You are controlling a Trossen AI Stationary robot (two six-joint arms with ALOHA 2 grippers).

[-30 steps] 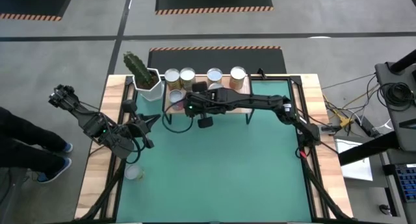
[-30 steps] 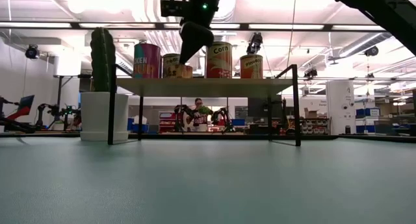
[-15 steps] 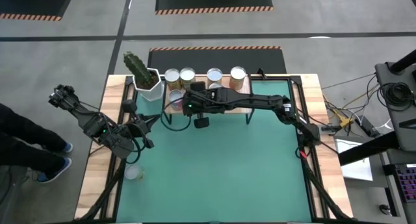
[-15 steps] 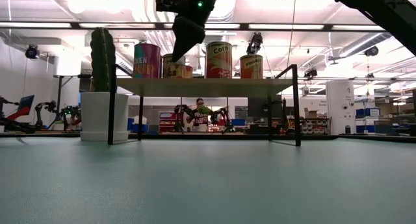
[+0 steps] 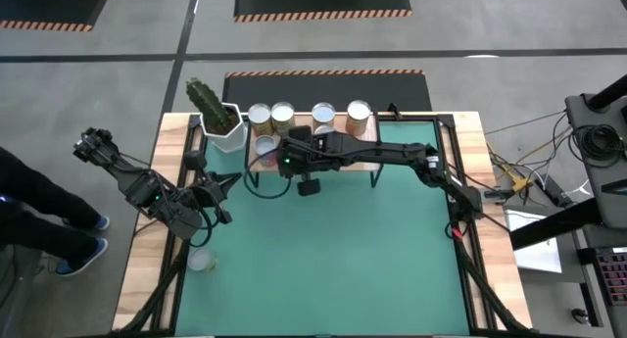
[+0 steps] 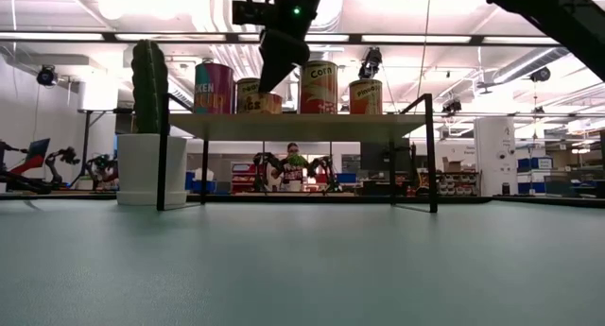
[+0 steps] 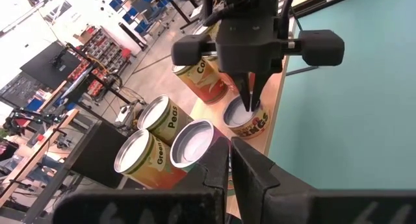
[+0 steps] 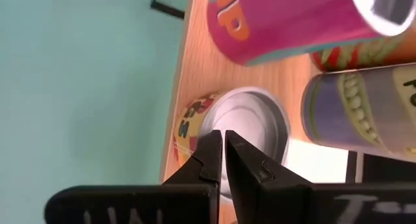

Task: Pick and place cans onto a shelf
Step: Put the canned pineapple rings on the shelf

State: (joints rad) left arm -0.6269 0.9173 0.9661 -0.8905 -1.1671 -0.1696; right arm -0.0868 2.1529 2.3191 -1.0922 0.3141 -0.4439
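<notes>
A robotics lab or workshop: a green-matted workbench (image 5: 333,250) stands on a grey concrete floor with hazard-striped mats (image 5: 322,1). Beyond it, other robot arms (image 6: 90,163), equipment racks (image 6: 558,175), ceiling strip lights (image 6: 397,39) and a seated person (image 6: 293,167).

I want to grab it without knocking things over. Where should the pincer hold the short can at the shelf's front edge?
The short can stands upright at the shelf edge, with a taller pink can close beside it. So grip its round side wall, coming straight down from above and straddling the silver top. Top-down seems safest.
</notes>
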